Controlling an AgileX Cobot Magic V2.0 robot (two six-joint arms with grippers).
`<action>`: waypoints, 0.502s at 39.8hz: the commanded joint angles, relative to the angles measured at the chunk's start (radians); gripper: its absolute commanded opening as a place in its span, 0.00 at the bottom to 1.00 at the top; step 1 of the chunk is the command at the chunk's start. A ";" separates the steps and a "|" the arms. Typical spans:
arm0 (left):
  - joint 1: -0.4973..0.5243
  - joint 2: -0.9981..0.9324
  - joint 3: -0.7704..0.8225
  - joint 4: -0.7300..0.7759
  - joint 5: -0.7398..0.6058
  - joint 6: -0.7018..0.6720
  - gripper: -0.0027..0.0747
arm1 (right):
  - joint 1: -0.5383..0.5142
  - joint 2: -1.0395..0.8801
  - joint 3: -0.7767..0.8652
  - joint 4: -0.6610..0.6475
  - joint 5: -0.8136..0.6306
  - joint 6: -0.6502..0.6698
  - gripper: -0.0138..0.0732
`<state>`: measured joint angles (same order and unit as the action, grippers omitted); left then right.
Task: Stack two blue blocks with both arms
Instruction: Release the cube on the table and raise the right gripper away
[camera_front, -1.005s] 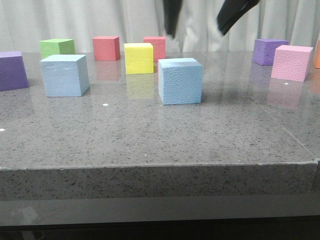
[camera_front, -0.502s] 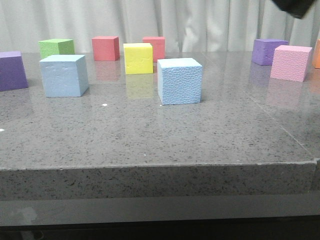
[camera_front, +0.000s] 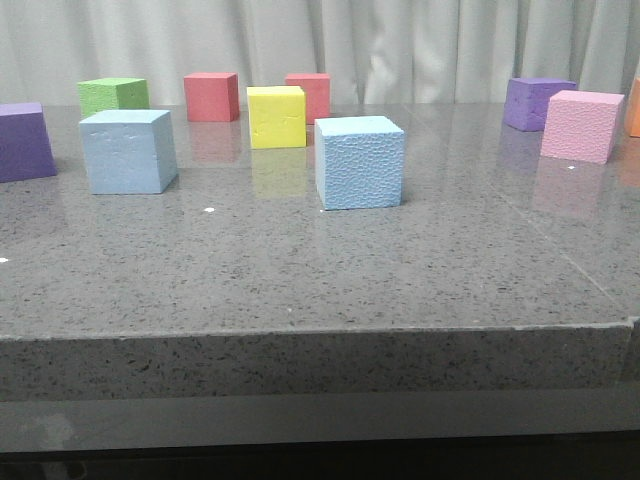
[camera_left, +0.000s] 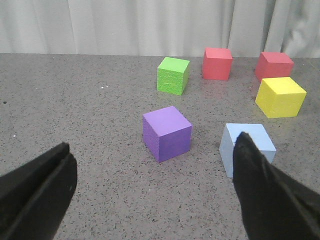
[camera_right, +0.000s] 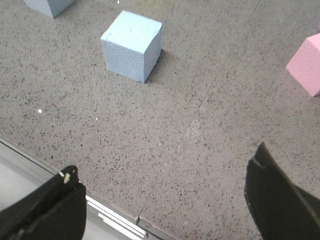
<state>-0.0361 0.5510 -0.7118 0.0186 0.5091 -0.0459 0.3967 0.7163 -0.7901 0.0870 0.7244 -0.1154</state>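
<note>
Grey table (camera_front: 300, 270) | blue blocks (camera_front: 360, 162) (camera_front: 128, 151) apart, unlabelled | both end effectors (camera_left: 150, 195) (camera_right: 165, 200) wide, empty

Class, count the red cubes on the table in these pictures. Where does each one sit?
2. One red cube sits at the back between the green cube and yellow cube; the other red cube sits just behind the yellow one, partly hidden.

Low front camera faces the curtain; wrist cameras look down, sharing the smoother blue block (camera_front: 360, 162).

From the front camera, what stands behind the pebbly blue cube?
Behind the pebbly blue cube, slightly left, stand a yellow cube and a red cube, the red one partly covered by the yellow. The table directly behind the blue cube is hidden.
</note>
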 joint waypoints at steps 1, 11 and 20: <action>-0.001 0.009 -0.026 0.002 -0.079 -0.007 0.83 | -0.007 -0.014 -0.016 0.003 -0.084 -0.010 0.90; -0.001 0.009 -0.026 0.002 -0.086 -0.007 0.83 | -0.007 -0.014 -0.016 0.003 -0.060 -0.010 0.90; -0.001 0.009 -0.026 0.002 -0.164 -0.007 0.83 | -0.007 -0.014 -0.016 0.003 -0.058 -0.010 0.90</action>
<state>-0.0361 0.5510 -0.7102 0.0186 0.4628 -0.0459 0.3967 0.7061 -0.7809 0.0870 0.7241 -0.1171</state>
